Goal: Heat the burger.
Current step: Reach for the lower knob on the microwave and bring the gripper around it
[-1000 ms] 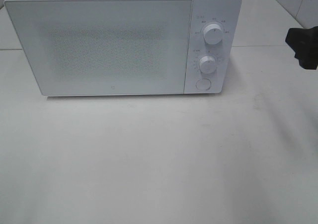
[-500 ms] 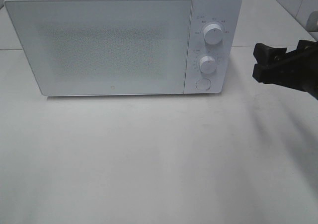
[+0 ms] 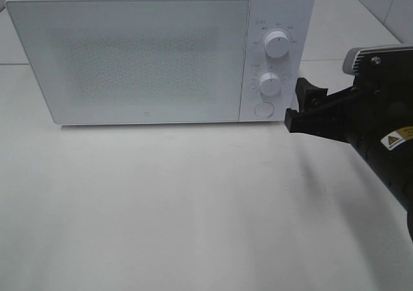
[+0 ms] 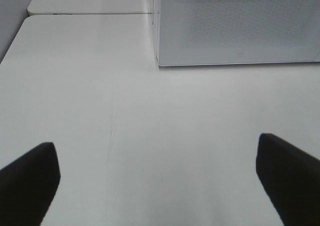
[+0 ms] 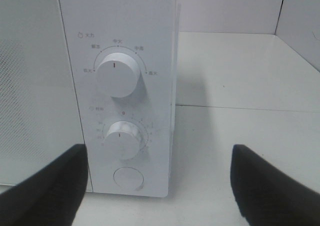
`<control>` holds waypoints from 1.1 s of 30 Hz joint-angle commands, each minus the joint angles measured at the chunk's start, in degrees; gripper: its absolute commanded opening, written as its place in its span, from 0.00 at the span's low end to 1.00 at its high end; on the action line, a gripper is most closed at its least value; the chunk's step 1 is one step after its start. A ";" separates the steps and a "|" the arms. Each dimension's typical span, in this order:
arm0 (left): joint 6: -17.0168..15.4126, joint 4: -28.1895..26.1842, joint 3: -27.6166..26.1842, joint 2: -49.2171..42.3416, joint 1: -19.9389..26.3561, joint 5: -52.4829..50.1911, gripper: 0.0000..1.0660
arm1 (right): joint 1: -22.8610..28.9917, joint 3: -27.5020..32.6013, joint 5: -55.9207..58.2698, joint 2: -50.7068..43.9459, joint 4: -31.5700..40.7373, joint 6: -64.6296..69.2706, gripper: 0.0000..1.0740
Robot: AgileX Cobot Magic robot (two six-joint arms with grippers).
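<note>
I count one white microwave (image 3: 161,52) on the white worktop (image 3: 193,207). Its door (image 3: 129,59) is shut, and the dotted window does not let me see inside. I cannot see the burger in any view, so I cannot tell where it is.

The control panel on the right side of the microwave has two round white knobs and one round button. Chinese characters stand in an arc around the upper knob (image 3: 277,44). In the right wrist view I can read "中火" at the top of the arc, and the other characters are too small for me to be sure. The lower knob (image 3: 270,84) has a "0" above it and fine scale marks around it. The button (image 3: 262,109) below carries no writing that I can read. A very small logo (image 3: 143,117) sits low on the door, and I cannot read it.

There are two tools, and each has two black fingers. The right tool (image 3: 300,107) hangs near the control panel and faces it with its jaws spread wide and nothing between them. Its black arm carries one yellow label (image 3: 395,140) with a triangle sign, and the text on it is too small to read. The left tool (image 4: 156,151) is also released and empty, over bare worktop in front of the left corner of the microwave.
</note>
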 commanded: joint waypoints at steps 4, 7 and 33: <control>-0.23 -0.29 0.17 -1.66 0.23 -0.40 0.94 | 4.13 -0.06 -3.21 3.04 4.13 -0.69 0.71; -0.23 -0.29 0.17 -1.66 0.23 -0.40 0.94 | 6.07 -0.06 -3.04 4.70 4.98 0.00 0.71; -0.23 -0.29 0.17 -1.66 0.23 -0.40 0.94 | 5.27 -13.58 -9.22 20.34 6.42 2.52 0.71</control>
